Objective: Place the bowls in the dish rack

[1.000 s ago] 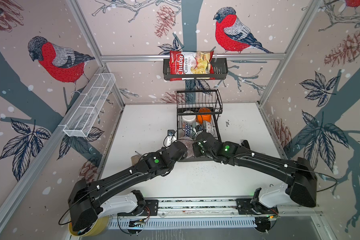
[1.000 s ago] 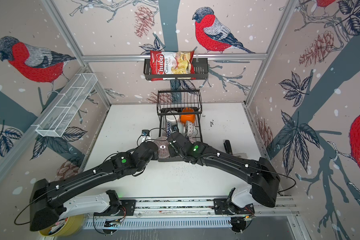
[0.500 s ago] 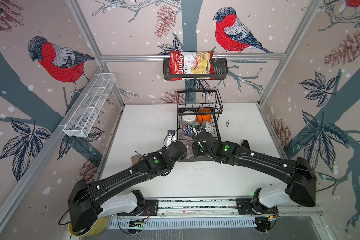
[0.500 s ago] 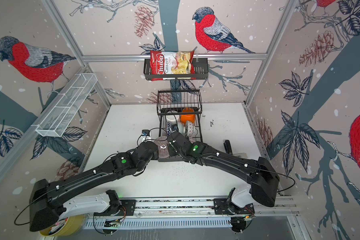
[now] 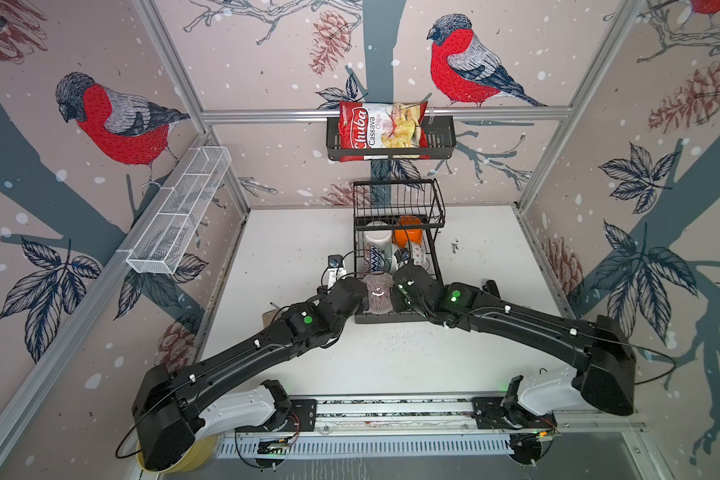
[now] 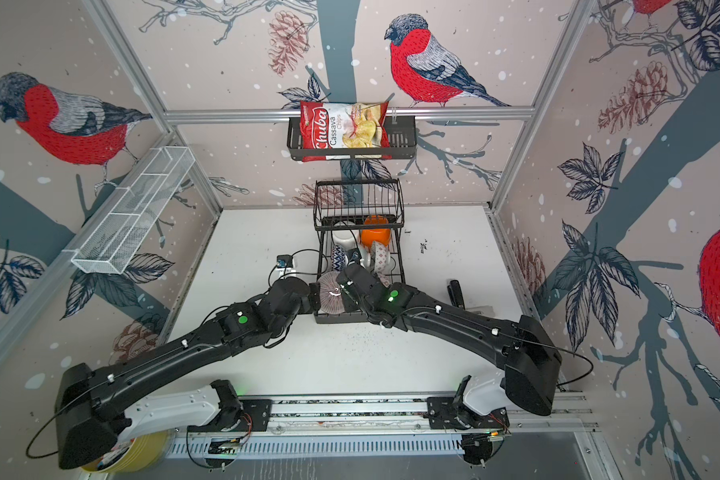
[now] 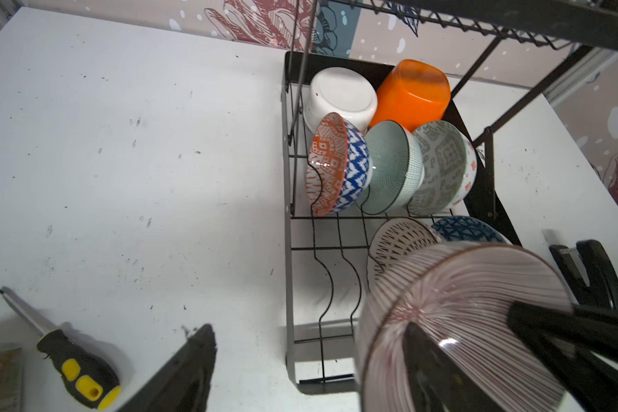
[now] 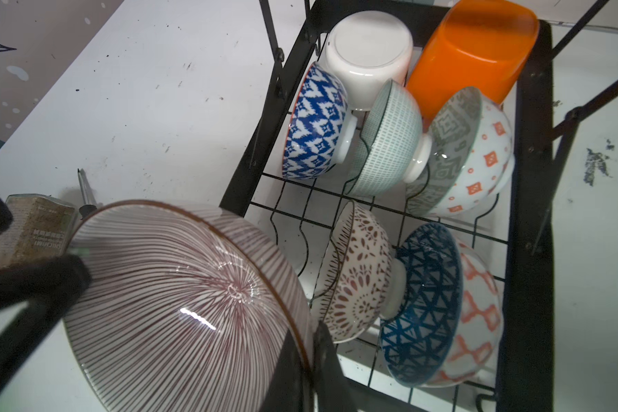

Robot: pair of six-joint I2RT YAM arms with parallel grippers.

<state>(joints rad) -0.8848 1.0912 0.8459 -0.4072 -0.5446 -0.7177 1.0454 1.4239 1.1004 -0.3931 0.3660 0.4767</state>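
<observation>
Striped bowl [image 5: 377,295] with dark red radial lines was up on edge at the near end of the dish rack [image 5: 395,319], between the two arms in both top views. It sat over the free wire dividers; contact with the wires couldn't be made out. Right gripper [image 8: 311,356] was clamped tight on its rim. Left gripper [image 5: 362,297] had jaws spread wide with nothing pinched: one finger [image 7: 193,367] was off over the table [image 7: 122,142], the other lay across the bowl's inner face.

Seven more bowls were in the rack's lower tier. White bowl [image 7: 343,96] and orange bowl [image 7: 412,92] lay upside down at the far end. Next came a row on edge: blue-and-orange bowl [image 7: 336,164], green lined bowl [image 7: 393,167], grey-green bowl [image 7: 443,167]. Nearer, the brown floral bowl [image 8: 361,271] leaned on the dark blue lattice bowl [image 8: 425,299].

Screwdriver [image 7: 75,371] lay on the table beside the rack. Chips bag [image 5: 381,131] sat in the wall basket [image 5: 441,141] above.
</observation>
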